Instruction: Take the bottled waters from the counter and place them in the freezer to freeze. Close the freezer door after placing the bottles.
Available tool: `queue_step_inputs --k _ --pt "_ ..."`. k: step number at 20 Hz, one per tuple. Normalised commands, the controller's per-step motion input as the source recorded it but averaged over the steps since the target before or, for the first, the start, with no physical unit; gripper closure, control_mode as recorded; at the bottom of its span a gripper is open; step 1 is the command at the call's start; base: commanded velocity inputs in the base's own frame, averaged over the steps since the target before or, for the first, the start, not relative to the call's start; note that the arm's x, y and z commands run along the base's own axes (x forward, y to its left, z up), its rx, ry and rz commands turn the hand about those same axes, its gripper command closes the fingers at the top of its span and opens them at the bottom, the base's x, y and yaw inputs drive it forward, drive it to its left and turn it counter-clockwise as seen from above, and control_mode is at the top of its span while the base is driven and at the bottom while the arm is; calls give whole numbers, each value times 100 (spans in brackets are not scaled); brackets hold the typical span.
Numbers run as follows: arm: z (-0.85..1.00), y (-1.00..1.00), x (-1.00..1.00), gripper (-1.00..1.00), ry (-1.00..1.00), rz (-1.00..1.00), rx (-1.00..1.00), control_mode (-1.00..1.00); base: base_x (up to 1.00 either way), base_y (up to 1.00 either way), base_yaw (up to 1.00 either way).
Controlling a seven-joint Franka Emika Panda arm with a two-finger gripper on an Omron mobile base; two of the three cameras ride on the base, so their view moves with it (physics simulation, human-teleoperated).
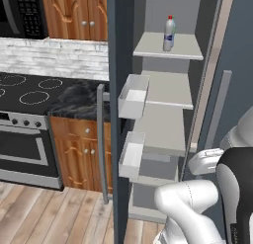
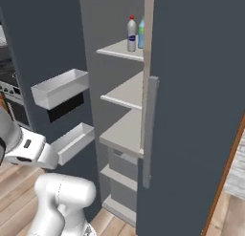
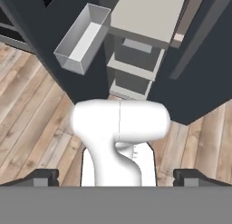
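Note:
Both bottled waters stand upright on an upper shelf inside the freezer [image 1: 168, 90]. The red-capped bottle [image 1: 169, 34] [image 2: 131, 34] shows whole. The green-capped bottle [image 2: 141, 32] is half hidden behind the neighbouring door's edge. The freezer door [image 1: 114, 90] [image 2: 43, 44] stands wide open to the left, white bins on its inner side. My gripper [image 3: 118, 177] hangs low in front of the freezer [image 3: 136, 46], well below the bottles, open and holding nothing. Its fingertips [image 3: 45, 177] sit far apart at the bottom of the hand view. The black marble counter [image 1: 74, 97] lies left of the open door.
A stovetop and oven [image 1: 24, 134] stand at far left. The shut neighbouring door [image 2: 191, 111] with its grey handle [image 2: 150, 130] flanks the freezer's right side. Door bins [image 1: 133, 95] [image 1: 131, 154] jut into the opening. Below is wooden floor [image 3: 31, 105].

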Motion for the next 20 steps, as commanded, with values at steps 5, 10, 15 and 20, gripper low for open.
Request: queue_step_inputs --k 5,10,15,20 --pt "0 0 0 -100 0 0 0 100 -25 40 -19" --pt "0 0 0 -100 0 0 0 100 -12 51 -23" --pt "0 0 0 -100 0 0 0 100 -17 55 -22" --pt "0 0 0 -100 0 0 0 100 -48 43 -22"
